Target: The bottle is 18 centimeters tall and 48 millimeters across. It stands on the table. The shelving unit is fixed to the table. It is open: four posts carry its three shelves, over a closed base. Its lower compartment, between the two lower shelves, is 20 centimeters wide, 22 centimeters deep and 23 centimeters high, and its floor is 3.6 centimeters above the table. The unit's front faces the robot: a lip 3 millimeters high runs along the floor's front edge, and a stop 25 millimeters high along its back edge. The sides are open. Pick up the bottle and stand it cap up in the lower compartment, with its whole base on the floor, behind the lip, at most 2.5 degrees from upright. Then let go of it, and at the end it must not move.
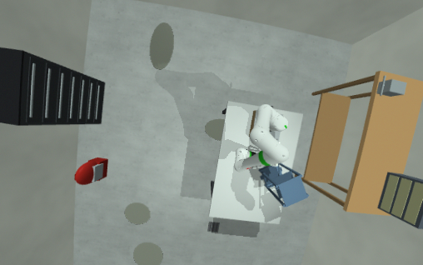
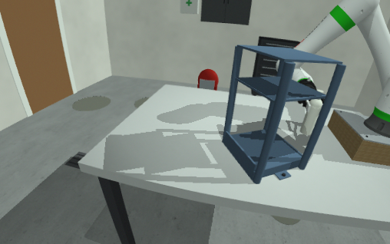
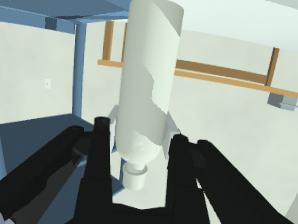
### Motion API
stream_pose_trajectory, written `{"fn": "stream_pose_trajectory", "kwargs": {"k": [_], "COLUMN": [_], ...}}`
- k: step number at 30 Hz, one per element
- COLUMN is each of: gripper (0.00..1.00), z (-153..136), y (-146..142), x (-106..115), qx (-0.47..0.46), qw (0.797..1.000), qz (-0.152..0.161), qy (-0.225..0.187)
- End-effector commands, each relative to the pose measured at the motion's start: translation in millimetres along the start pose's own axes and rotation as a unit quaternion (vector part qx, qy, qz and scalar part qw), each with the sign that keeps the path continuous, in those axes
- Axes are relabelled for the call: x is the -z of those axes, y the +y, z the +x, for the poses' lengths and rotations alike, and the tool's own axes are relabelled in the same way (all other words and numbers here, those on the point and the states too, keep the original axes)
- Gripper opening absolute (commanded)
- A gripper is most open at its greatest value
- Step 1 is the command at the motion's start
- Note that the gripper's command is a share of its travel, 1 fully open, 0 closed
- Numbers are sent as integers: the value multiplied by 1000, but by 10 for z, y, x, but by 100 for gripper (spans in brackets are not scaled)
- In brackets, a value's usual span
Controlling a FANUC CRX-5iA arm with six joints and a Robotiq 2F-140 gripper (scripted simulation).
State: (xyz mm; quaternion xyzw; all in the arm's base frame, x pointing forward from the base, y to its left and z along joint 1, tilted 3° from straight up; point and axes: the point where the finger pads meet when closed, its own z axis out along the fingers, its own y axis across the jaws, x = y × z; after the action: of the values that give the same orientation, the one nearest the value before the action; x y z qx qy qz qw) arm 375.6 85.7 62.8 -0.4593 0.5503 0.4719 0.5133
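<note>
My gripper (image 3: 140,118) (image 2: 308,104) is shut on the pale white bottle (image 3: 149,83) (image 2: 312,117). In the wrist view the black fingers clasp its body near the cap end, and the small cap (image 3: 136,177) points toward the camera. The blue shelving unit (image 2: 282,92) (image 1: 291,192) (image 3: 79,56) stands on the white table (image 2: 173,126) (image 1: 233,200). In the exterior view the bottle shows through the open frame, on the unit's robot-facing side, at the height of the lower compartment and slightly tilted. The compartment floor (image 2: 265,147) holds nothing. In the wrist view a post and shelves lie left of the bottle.
The arm's wooden base block (image 2: 353,134) stands on the table right of the unit. A red object (image 2: 207,78) (image 1: 89,171) is on the floor beyond the table. A wooden frame (image 1: 366,146) stands beside the table.
</note>
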Motion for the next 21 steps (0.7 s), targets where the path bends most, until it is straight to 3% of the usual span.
{"fn": "stream_pose_trajectory", "kwargs": {"k": [1,4,12,21], "gripper": [0,0,0,0], "z": [-2,-3,-2,-3], "y": [-1,-1,-4,-4], "x": [0,0,0,0], "qx": [1,1,1,1], "qw": [1000,1000,996,995], "qz": [9,15,87,102], "qy": [0,0,0,0]}}
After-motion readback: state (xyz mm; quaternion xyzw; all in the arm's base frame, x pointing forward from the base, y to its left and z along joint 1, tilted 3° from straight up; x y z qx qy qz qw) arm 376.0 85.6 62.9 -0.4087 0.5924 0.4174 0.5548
